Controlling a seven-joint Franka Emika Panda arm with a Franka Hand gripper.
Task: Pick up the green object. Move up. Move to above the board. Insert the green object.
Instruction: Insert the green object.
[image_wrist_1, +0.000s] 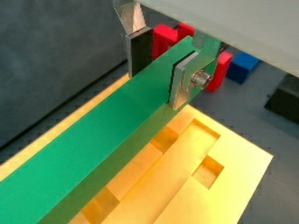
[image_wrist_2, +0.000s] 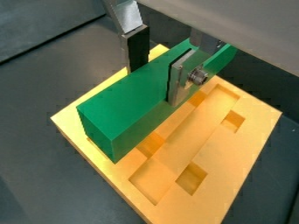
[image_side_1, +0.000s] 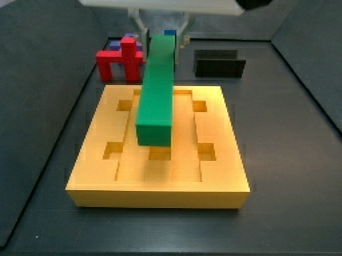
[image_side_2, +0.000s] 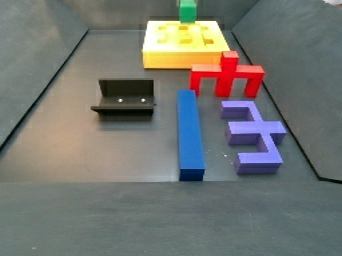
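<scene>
wrist views: end effector (image_wrist_2: 158, 66) grips one green object (image_wrist_2: 135, 109) above one board (image_wrist_2: 228, 157).

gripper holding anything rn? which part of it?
Yes. The gripper is shut on the green object, jaws clamping its long sides near the end farther from the side camera, above the board.

no readable text, no labels, no brands, no numbers, no signs
</scene>
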